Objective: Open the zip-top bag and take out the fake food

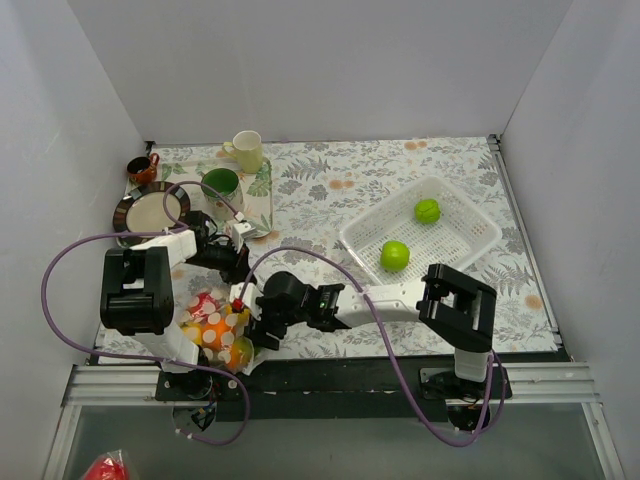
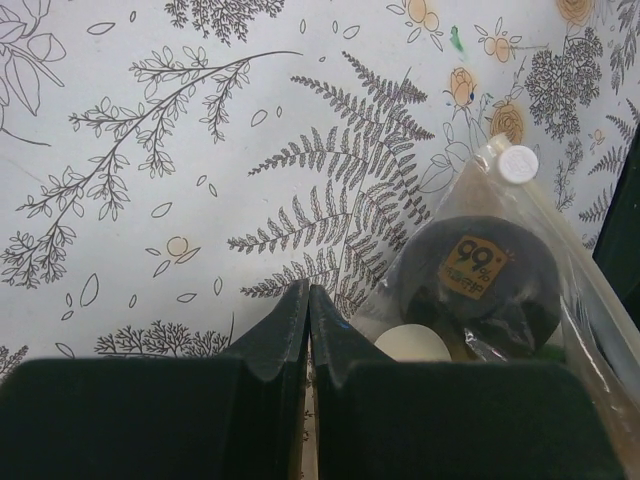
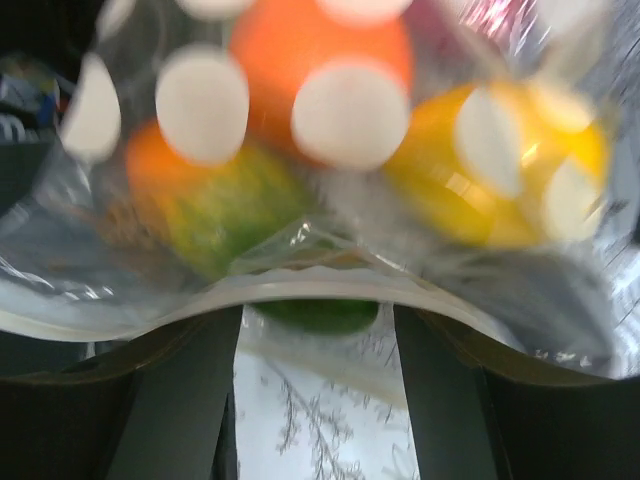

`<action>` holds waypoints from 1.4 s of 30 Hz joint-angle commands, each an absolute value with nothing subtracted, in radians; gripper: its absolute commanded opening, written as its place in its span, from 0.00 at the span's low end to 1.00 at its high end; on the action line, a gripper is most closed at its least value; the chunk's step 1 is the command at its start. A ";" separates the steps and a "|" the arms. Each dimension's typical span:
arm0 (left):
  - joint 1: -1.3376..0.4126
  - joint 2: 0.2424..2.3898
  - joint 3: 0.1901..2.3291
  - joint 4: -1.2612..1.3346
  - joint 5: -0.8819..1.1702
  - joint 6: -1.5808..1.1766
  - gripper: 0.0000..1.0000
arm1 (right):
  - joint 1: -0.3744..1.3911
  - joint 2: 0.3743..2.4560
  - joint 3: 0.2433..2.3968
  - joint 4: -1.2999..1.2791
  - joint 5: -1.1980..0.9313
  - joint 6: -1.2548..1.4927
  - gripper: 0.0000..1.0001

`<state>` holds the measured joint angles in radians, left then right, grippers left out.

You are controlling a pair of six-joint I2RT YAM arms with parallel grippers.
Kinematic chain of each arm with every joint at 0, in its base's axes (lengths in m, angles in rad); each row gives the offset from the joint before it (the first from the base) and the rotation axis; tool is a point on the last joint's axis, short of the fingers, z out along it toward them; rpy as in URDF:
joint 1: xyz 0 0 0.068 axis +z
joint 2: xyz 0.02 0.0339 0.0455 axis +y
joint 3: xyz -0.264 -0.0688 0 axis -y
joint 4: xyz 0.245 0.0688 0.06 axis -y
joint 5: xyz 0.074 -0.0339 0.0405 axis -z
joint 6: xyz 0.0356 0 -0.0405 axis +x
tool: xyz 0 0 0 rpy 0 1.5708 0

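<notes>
The zip-top bag [image 1: 213, 325] lies at the near left of the table, clear with white dots and stuffed with fake food [image 3: 310, 50] in orange, yellow and green. My right gripper [image 1: 252, 322] is at its mouth. In the right wrist view the right gripper [image 3: 318, 325] is open, the bag's pale zip rim [image 3: 330, 290] arches over both fingers, and a green piece [image 3: 315, 315] lies just past the tips. My left gripper [image 2: 308, 292] is shut with nothing showing between its tips. The bag [image 2: 500, 230] is to its right, with a dark piece [image 2: 470, 270] inside.
A white basket [image 1: 470, 225] at the right holds two green fruits [image 1: 395, 255]. At the back left stand a cream mug [image 1: 247, 150], a green mug [image 1: 220, 185] on a leaf-print tray [image 1: 265, 190], a plate [image 1: 150, 210] and a small brown cup [image 1: 142, 168]. White walls enclose the table.
</notes>
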<state>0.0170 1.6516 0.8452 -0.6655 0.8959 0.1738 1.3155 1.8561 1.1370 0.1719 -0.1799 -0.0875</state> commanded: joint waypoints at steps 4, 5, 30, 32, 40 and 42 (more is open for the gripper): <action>0.011 1.609 0.850 -0.595 0.875 0.108 0.00 | 1.325 1.793 1.011 0.106 -0.241 -0.176 0.68; -0.021 1.608 0.847 -0.575 0.864 0.086 0.00 | 1.325 1.784 1.009 0.121 -0.238 -0.178 0.69; -0.088 1.568 1.319 -0.794 0.853 -0.146 0.27 | 1.260 1.904 1.051 0.302 -0.070 0.040 0.52; -0.043 1.560 1.363 -0.915 0.836 -0.115 0.32 | 1.247 1.925 1.058 0.281 -0.071 0.072 0.50; 0.218 1.603 1.401 -1.229 0.746 0.098 0.31 | 1.161 1.951 1.092 0.135 0.291 0.147 0.41; 0.264 1.580 1.361 -1.247 0.720 0.150 0.30 | 1.120 1.953 1.115 0.074 0.354 0.170 0.37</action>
<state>0.1989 1.6146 1.4185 -1.0660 0.7685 0.0017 1.1877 1.9282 1.0740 0.2375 0.1303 0.1074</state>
